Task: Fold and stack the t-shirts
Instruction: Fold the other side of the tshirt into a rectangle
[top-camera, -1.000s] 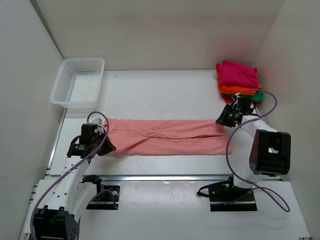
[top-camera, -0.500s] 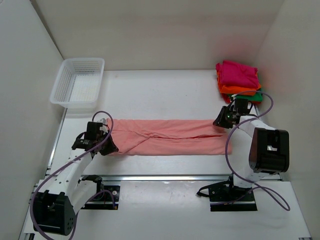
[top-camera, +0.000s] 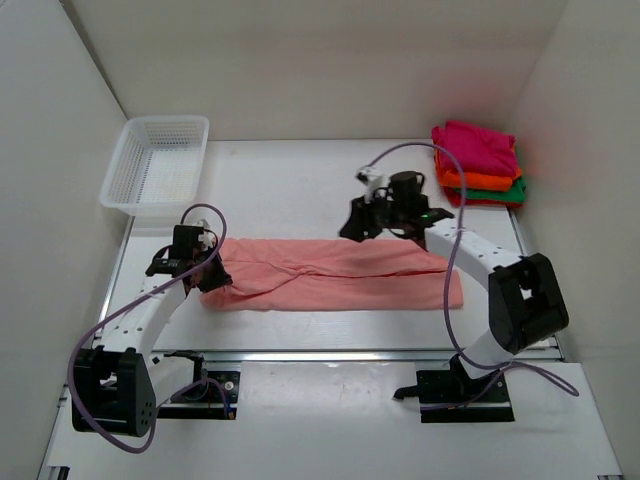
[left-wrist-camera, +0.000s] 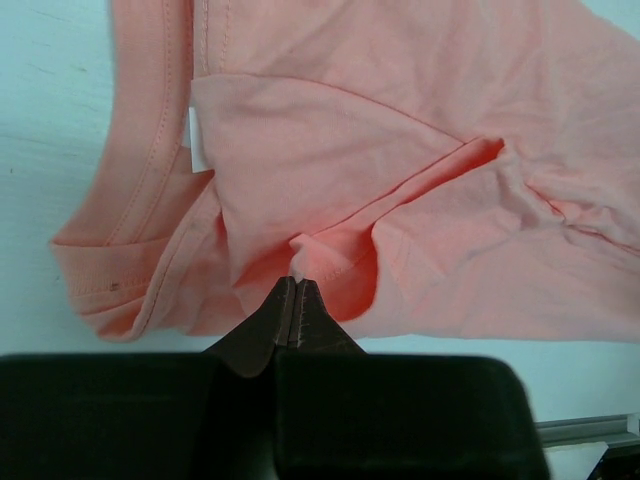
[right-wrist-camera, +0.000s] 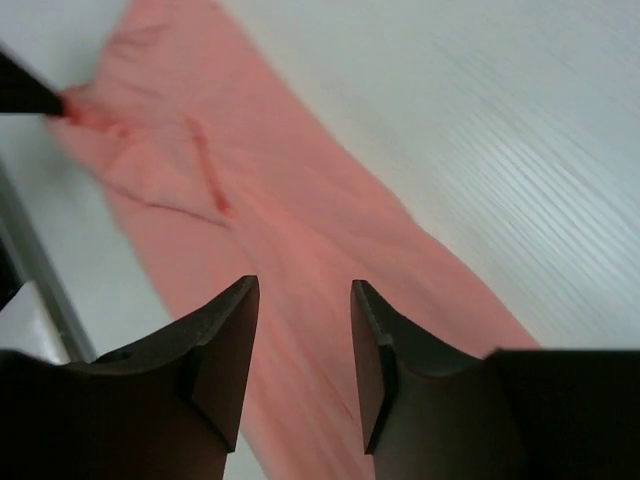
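Pink shirt (top-camera: 340, 272) stretches rightward from the left jaws, clamped on its end. Right jaws, apart and empty, hang over its far edge near mid-length.

Surface (top-camera: 300, 180) is being covered from above, behind the arm bases (top-camera: 455, 390). Salmon-pink t-shirt (top-camera: 330, 272), shared by all views, is being framed close by left wrist, farther by right.
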